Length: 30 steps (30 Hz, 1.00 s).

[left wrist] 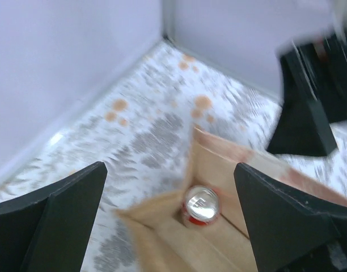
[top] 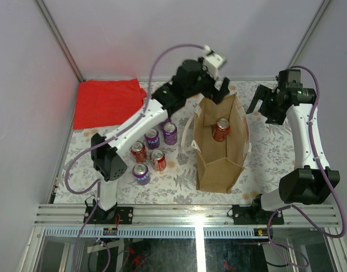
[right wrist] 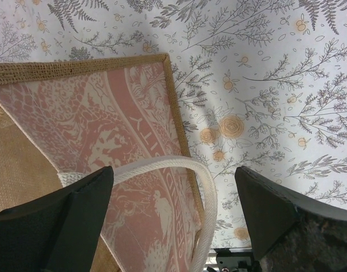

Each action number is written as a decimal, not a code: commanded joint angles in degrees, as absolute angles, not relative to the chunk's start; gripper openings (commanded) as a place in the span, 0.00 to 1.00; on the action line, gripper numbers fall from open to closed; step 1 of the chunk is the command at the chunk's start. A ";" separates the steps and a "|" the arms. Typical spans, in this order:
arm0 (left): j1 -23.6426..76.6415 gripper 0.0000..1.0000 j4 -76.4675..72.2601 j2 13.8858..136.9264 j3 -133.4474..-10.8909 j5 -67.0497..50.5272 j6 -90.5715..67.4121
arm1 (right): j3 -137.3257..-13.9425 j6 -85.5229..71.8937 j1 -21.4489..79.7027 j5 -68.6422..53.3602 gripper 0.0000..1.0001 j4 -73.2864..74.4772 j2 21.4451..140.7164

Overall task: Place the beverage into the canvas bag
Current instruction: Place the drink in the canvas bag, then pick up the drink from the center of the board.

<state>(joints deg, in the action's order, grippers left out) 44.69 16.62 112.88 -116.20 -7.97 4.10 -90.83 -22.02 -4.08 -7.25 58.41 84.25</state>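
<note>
Bag (top: 217,173) is standing open on the desk (top: 273,150), with the red can (top: 221,130) sitting upright inside. Right jaws are gaping empty beside the cream handle (right wrist: 203,187). Left jaws are gaping empty over the far rim. Risk: either arm snagging fabric while retreating and toppling the bag.

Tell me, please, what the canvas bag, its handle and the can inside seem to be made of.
Canvas bag: coarse jute-like weave, matte, visible along its hem. Handle: cream twisted cord, probably cotton. Red can: likely aluminium, judging by its shiny silver top.
</note>
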 commanded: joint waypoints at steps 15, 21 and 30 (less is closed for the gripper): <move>15.15 0.92 31.91 117.61 -116.89 -9.10 -2.00 | -87.81 -22.92 -4.13 -9.23 0.95 56.28 79.99; 15.27 0.91 37.27 120.53 -117.06 -11.23 -4.48 | -87.05 -22.41 -4.13 -7.83 0.95 57.39 78.61; 17.86 0.92 27.79 112.32 -99.11 -11.59 -6.25 | -86.14 -22.36 -4.13 -8.35 0.95 57.12 78.18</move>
